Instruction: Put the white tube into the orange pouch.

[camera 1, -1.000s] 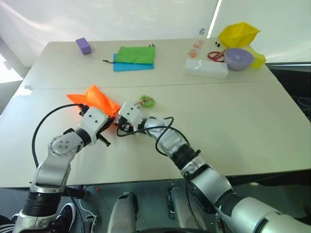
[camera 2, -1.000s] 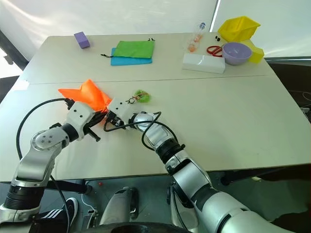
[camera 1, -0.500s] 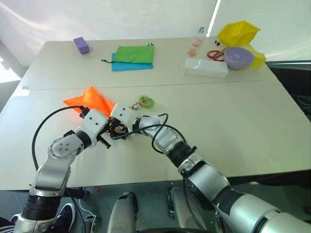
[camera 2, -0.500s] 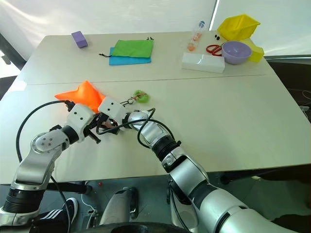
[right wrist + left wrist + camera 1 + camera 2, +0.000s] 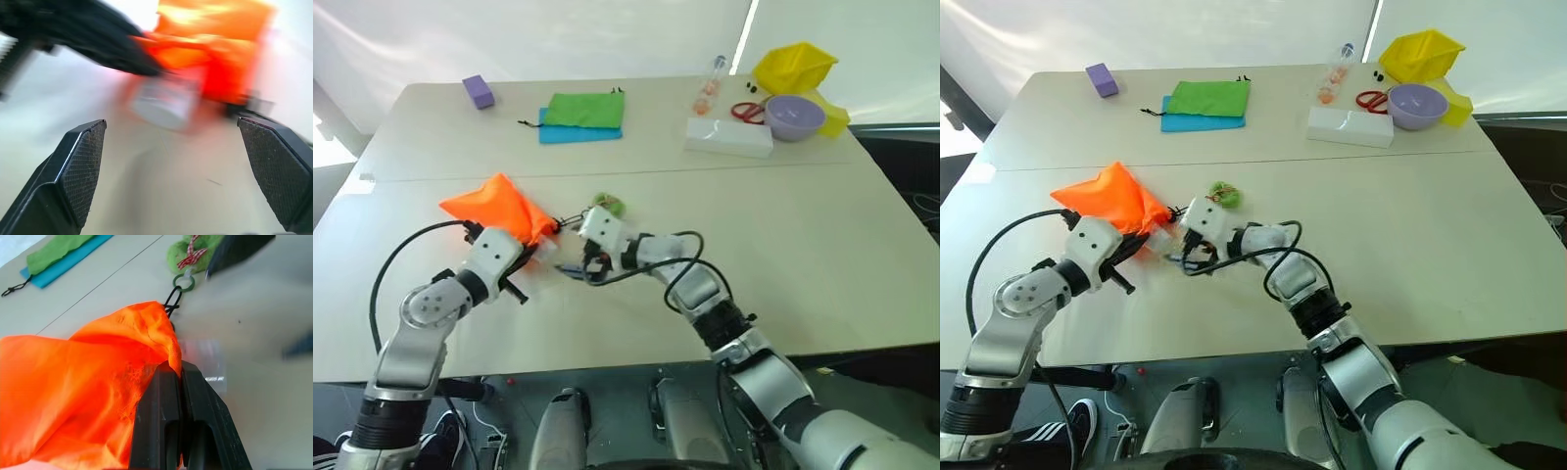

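The orange pouch (image 5: 499, 206) lies bunched at the table's near left, its black cord ending in a plain loop (image 5: 182, 281). My left gripper (image 5: 175, 369) is shut on the fabric rim at the pouch's mouth. The white tube (image 5: 200, 362) pokes out of that mouth beside the left fingers, and the rest of it is hidden in the fabric. It shows blurred in the right wrist view (image 5: 161, 100). My right gripper (image 5: 573, 266) stands open a little to the right of the mouth, facing it, with nothing between its fingers (image 5: 80, 156).
A fluffy green item with a red ribbon (image 5: 607, 204) lies just behind the right gripper. At the back are a purple block (image 5: 480, 91), a green pouch (image 5: 585, 108) on a blue one (image 5: 558, 134), a white box (image 5: 728, 137), a purple bowl (image 5: 793, 117) and a yellow container (image 5: 793, 67).
My right gripper has opened wide and drawn back to the right, away from the pouch's mouth. The left gripper keeps its pinch on the pouch and has hardly moved.
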